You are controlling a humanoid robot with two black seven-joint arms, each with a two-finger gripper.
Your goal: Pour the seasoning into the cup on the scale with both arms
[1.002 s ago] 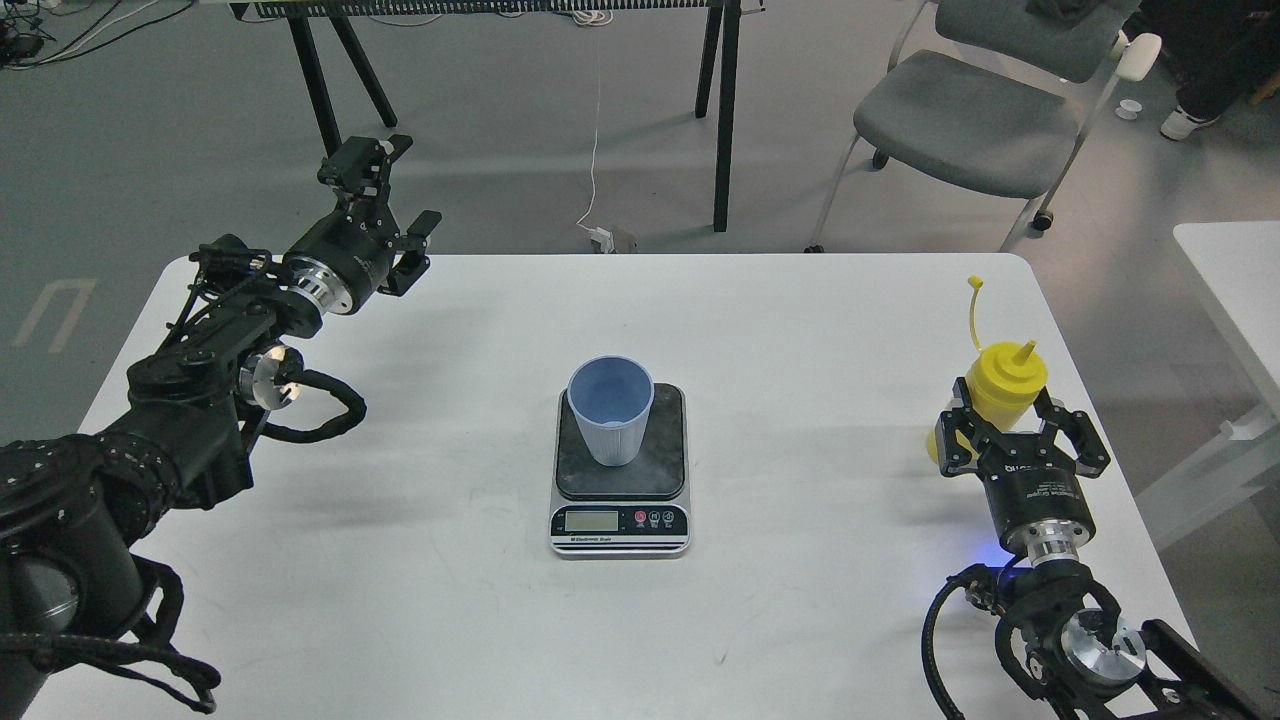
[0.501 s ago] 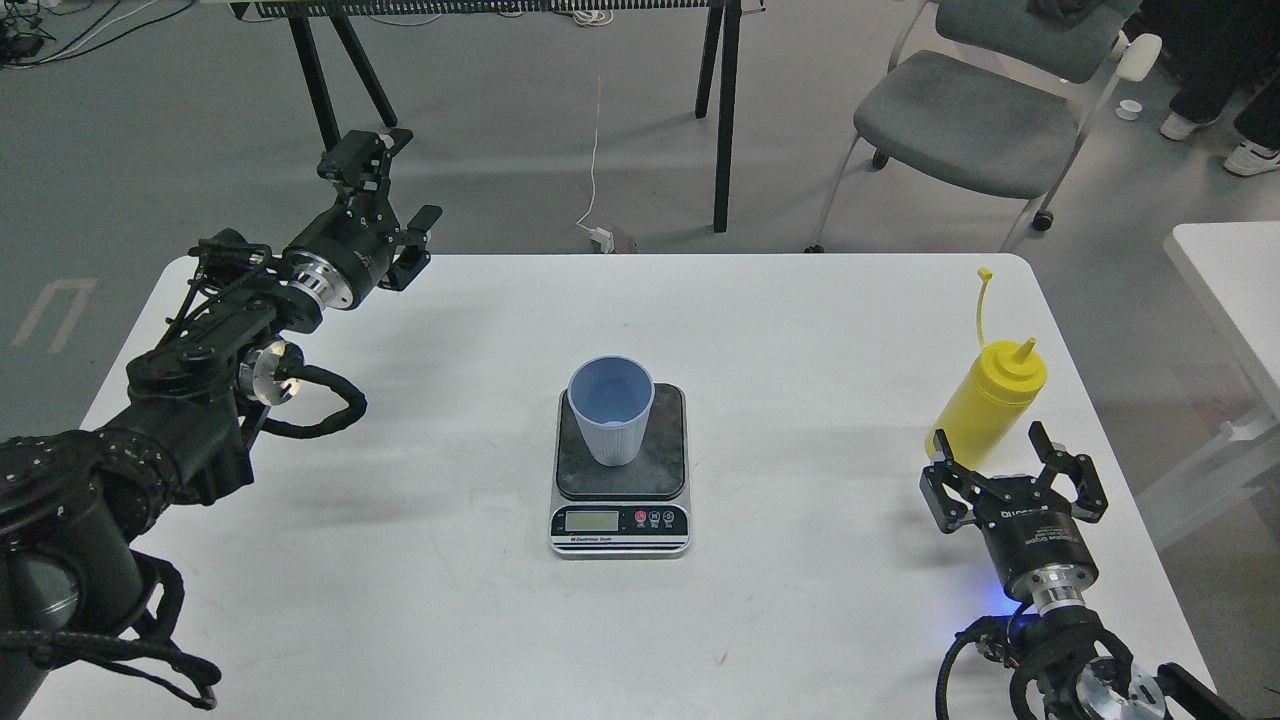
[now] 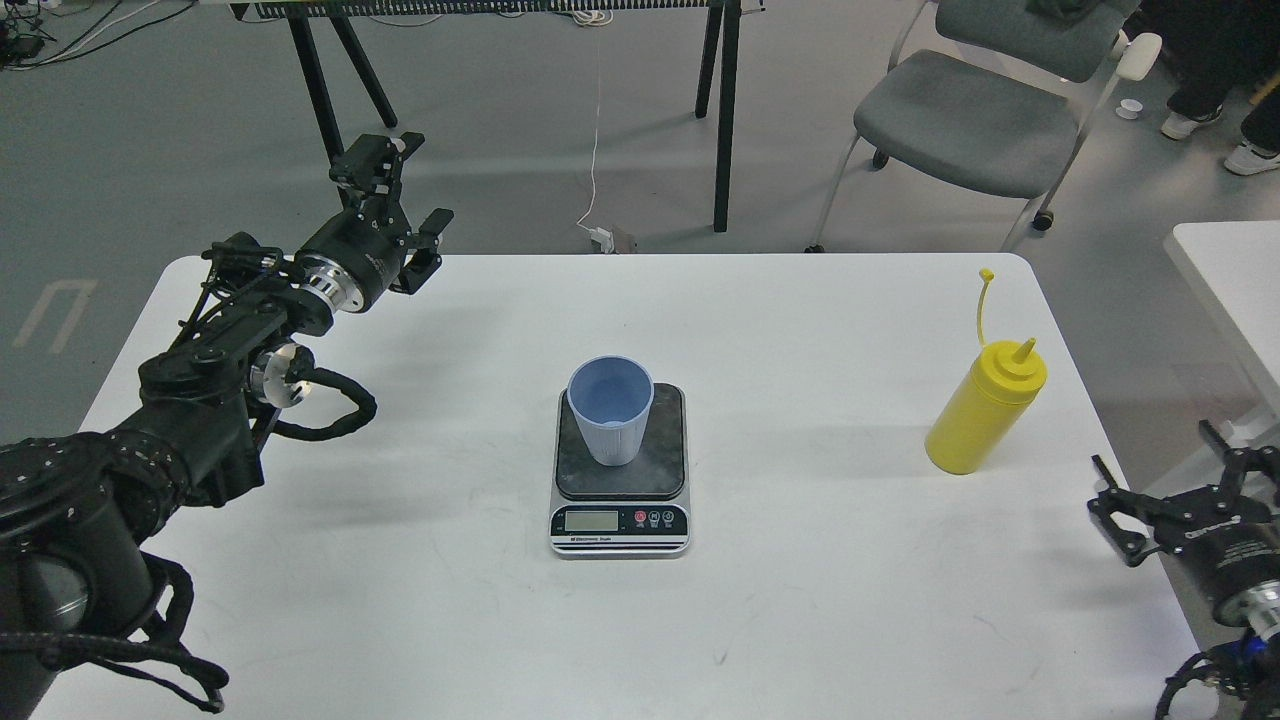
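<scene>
Nearest me, at the lower right corner, my right gripper [image 3: 1168, 470] hangs just off the table's [image 3: 420, 600] right edge; its fingers are spread wide and there is nothing between them. Next out, near the table's middle, the scale [image 3: 620, 472] lies flat with its display and buttons towards me, one button red; the cup [image 3: 610, 408] stands upright on the dark plate, towards the plate's far left part, its mouth open to me and, as far as I can see, with nothing inside. To the right, well apart from the scale and near the table's right edge, the bottle [image 3: 983, 407] stands on the white top, leaning in my view towards the upper right; its nozzle is bare and the cap strap rises thin above it; the right gripper is well clear of it, nearer me and further right. Farthest, my left arm [image 3: 215, 370] runs in from the lower left and reaches up over the table's far left corner; the left gripper [image 3: 405, 180] sits above that edge with its fingers parted, gripping nothing. Beyond the table I see grey floor, black trestle legs [image 3: 722, 110] and a grey chair [image 3: 975, 110].
</scene>
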